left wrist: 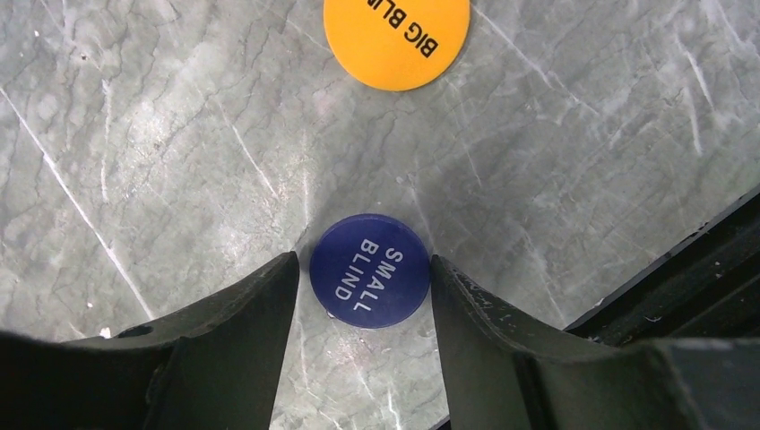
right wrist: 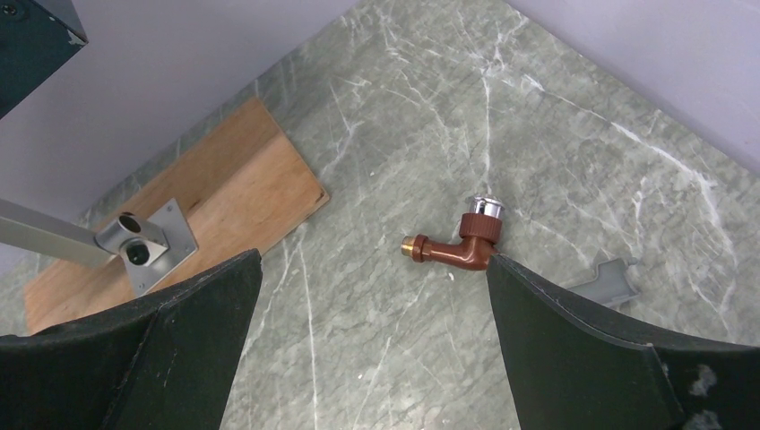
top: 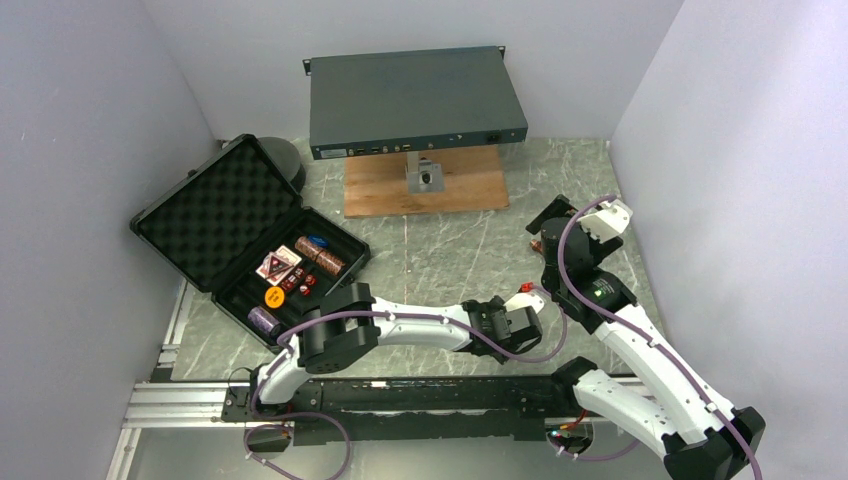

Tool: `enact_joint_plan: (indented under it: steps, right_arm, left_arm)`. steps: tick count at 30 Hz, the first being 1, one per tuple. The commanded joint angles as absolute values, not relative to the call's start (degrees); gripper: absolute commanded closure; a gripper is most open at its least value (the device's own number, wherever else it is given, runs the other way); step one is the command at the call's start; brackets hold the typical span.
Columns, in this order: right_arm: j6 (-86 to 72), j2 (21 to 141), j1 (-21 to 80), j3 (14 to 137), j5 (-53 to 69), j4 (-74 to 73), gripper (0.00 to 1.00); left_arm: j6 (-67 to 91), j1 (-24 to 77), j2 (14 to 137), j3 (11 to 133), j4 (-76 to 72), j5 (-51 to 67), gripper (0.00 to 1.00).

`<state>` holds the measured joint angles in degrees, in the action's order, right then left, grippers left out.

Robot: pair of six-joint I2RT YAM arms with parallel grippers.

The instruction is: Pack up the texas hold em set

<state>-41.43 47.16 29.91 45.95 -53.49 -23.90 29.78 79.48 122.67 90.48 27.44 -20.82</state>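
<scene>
A blue disc marked SMALL BLIND [left wrist: 369, 270] lies flat on the marble table between my left gripper's [left wrist: 364, 261] two fingers. The jaws stand open on either side of it, with a thin gap on the left. An orange disc marked BIG BLIND [left wrist: 397, 36] lies just beyond it. In the top view my left gripper [top: 518, 326] reaches to the table's near right and hides both discs. The open black case [top: 215, 215] at the left holds cards, dice, chip rolls and an orange disc [top: 274, 297]. My right gripper [right wrist: 373, 260] is open and empty above the table.
A brown elbow fitting [right wrist: 459, 240] and a small grey piece [right wrist: 609, 282] lie near the right gripper's right finger. A wooden board [top: 425, 182] with a metal bracket stands at the back under a dark grey box [top: 415, 100]. Black rails [top: 400, 395] run along the near edge.
</scene>
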Motion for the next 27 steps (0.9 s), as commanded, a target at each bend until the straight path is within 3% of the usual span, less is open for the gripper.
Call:
enact_joint_plan:
  steps: [1, 9, 21, 27]
  right_arm:
    - [-40.68, 46.6, 29.79, 45.93, -53.97, -22.24, 0.0]
    - [-40.52, 46.76, 29.79, 45.82, -53.55, -22.06, 0.0]
    - [-40.34, 46.66, 29.74, 45.44, -53.43, -21.67, 0.0]
    - [-40.34, 46.61, 29.79, 45.27, -53.11, -21.45, 0.0]
  left_arm:
    - [32.36, 80.15, 124.63, 89.67, 33.51, -22.75, 0.4]
    - [33.04, 80.15, 124.66, 89.14, 33.56, -23.0, 0.42]
    - [32.96, 80.15, 125.43, 89.94, 34.15, -22.5, 0.61]
    - [33.02, 80.15, 124.11, 89.45, 34.03, -23.59, 0.64]
